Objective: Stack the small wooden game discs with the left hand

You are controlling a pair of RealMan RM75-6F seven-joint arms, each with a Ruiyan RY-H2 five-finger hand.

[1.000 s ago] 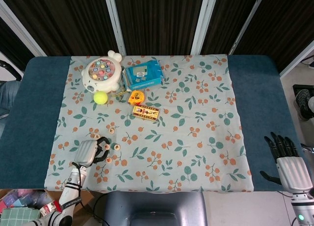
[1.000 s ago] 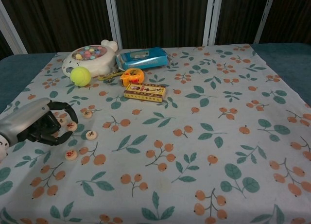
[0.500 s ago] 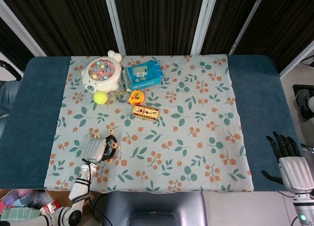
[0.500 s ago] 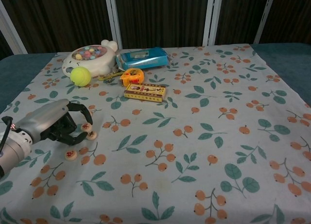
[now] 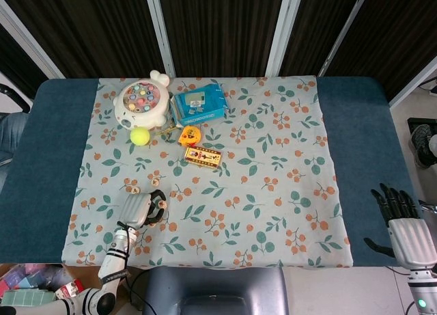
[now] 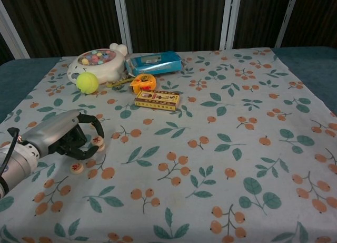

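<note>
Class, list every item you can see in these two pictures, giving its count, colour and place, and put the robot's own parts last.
Fishing game toy: one, white with coloured fish, far left of cloth.
Tennis ball: one, yellow-green, in front of the toy.
Packet: one, blue, right of the toy.
Tape measure: one, orange, in front of the packet.
Small box: one, yellow and red, nearer than the tape measure.
Wooden discs: several, pale, near left, around the left hand.
Tablecloth: one, pale floral.
Left hand: curled over discs.
Right hand: near right, fingers apart, holding nothing.
</note>
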